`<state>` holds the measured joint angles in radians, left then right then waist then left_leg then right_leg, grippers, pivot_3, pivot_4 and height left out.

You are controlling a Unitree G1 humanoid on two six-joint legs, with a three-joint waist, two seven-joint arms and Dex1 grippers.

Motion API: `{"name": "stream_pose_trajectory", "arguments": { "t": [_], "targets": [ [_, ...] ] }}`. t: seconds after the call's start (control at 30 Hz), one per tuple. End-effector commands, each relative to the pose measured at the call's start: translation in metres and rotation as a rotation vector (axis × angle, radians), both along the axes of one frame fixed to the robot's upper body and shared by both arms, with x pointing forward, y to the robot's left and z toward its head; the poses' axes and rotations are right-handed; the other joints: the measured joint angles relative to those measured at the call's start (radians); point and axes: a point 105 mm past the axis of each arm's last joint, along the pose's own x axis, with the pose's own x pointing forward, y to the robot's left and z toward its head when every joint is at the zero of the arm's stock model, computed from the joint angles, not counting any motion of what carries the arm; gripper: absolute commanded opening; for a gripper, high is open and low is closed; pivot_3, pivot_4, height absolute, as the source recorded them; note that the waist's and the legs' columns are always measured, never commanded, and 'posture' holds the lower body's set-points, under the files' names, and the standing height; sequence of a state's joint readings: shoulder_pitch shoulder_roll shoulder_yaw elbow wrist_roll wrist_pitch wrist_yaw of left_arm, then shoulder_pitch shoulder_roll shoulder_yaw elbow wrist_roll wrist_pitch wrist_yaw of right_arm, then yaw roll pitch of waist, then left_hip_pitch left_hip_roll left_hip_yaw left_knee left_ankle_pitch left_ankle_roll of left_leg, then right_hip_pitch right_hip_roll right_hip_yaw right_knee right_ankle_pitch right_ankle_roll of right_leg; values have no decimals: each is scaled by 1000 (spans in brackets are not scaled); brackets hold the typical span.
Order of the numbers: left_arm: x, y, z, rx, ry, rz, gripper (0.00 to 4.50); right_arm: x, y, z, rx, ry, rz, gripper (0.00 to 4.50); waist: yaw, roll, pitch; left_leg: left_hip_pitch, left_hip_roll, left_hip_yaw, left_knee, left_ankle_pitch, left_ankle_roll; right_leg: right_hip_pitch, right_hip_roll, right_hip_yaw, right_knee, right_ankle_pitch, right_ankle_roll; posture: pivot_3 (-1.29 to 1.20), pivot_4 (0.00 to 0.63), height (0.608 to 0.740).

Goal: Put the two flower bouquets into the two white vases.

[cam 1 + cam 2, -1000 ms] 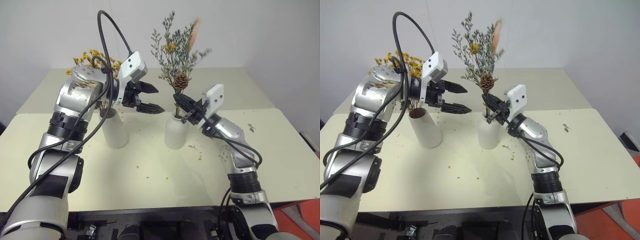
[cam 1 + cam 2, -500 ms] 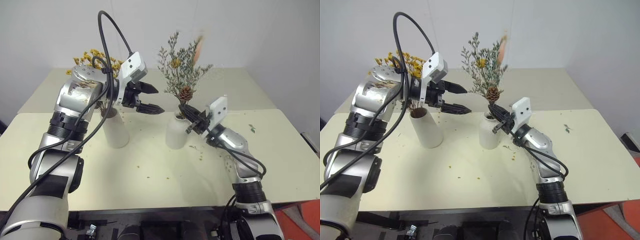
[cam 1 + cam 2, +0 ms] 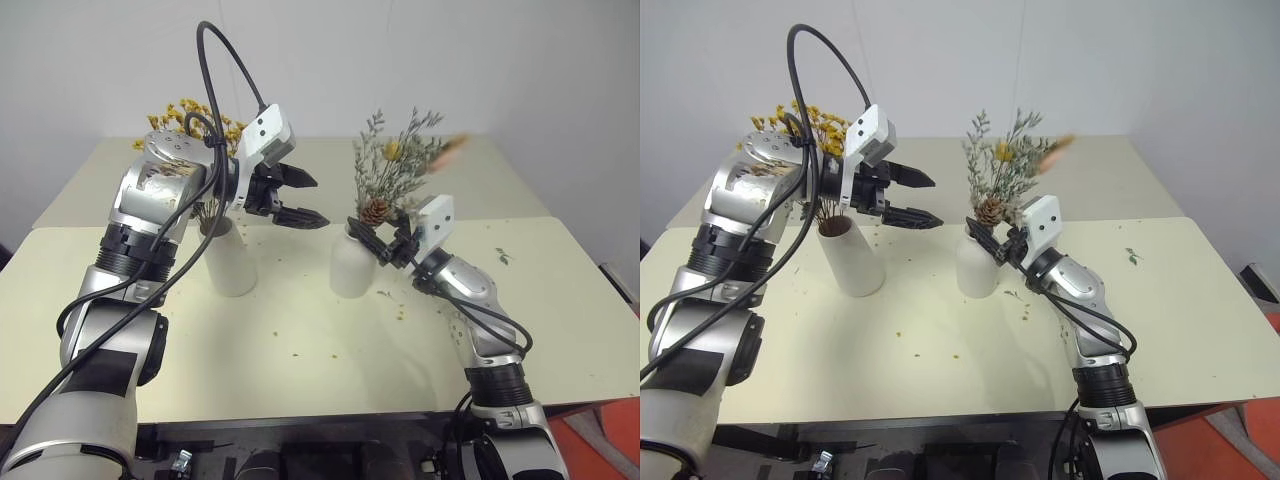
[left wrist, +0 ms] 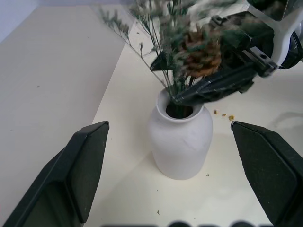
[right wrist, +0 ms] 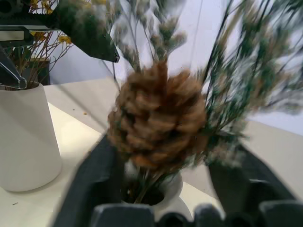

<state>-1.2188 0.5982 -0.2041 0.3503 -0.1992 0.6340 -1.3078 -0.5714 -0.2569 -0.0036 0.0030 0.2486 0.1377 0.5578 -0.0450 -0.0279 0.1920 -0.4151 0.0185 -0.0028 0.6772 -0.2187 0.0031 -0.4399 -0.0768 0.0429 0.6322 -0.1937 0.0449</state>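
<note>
The grey-green bouquet [image 3: 393, 172] with a pine cone [image 5: 158, 118] stands with its stems in the narrow-necked white vase [image 3: 350, 266] and leans to the right. My right gripper [image 3: 372, 238] is at the vase's mouth, open, with one finger on each side of the stems and the cone. The yellow-orange bouquet [image 3: 196, 114] stands in the plain cylinder vase [image 3: 232, 266] on the left. Up between the two vases, my left gripper [image 3: 318, 203] hovers open and empty, pointing toward the bottle vase [image 4: 180, 142].
Both vases stand on the front cream table [image 3: 300, 350], with a second table [image 3: 470, 170] pushed against its far edge. Fallen petals and crumbs dot the surface around the vases. A small green scrap [image 3: 501, 257] lies at the right.
My right gripper went down with the grey-green bouquet, so its stems sank into the bottle vase. The gripper then opened, and the bouquet tipped to the right. The left arm stayed still.
</note>
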Motion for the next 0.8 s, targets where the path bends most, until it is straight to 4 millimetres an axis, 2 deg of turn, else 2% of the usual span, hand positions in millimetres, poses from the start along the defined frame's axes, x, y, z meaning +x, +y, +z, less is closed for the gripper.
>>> {"name": "stream_pose_trajectory", "arguments": {
  "t": [0.03,0.07,0.27,0.47,0.63,0.8],
  "targets": [
    [-4,-4,18,-3,-62,-23,4500,-11,2,27,-1,-101,29,4175,0,0,0,0,0,0,0,0,0,0,0,0,0,0,0,0,150,740],
    [-4,-4,18,-3,-62,-22,4500,-13,1,27,-12,-98,41,4473,1,0,0,0,0,0,0,0,0,0,0,0,0,0,0,0,150,740],
    [-6,1,21,-5,-71,-16,4500,-35,-11,29,-130,-56,129,4473,2,0,0,0,0,0,0,0,0,0,0,0,0,0,0,0,150,740],
    [-19,10,38,-48,-123,-38,4500,-48,-35,32,-236,-6,150,4473,2,0,0,0,0,0,0,0,0,0,0,0,0,0,0,0,150,740],
    [-31,35,49,-65,-167,-8,4500,-54,-66,32,-323,48,124,4473,0,0,0,0,0,0,0,0,0,0,0,0,0,0,0,0,150,740],
    [-53,67,62,-109,-220,46,4500,-54,-99,33,-364,99,71,4473,1,0,0,1,0,0,0,0,0,1,0,0,0,0,0,0,150,740]
  ]
}}
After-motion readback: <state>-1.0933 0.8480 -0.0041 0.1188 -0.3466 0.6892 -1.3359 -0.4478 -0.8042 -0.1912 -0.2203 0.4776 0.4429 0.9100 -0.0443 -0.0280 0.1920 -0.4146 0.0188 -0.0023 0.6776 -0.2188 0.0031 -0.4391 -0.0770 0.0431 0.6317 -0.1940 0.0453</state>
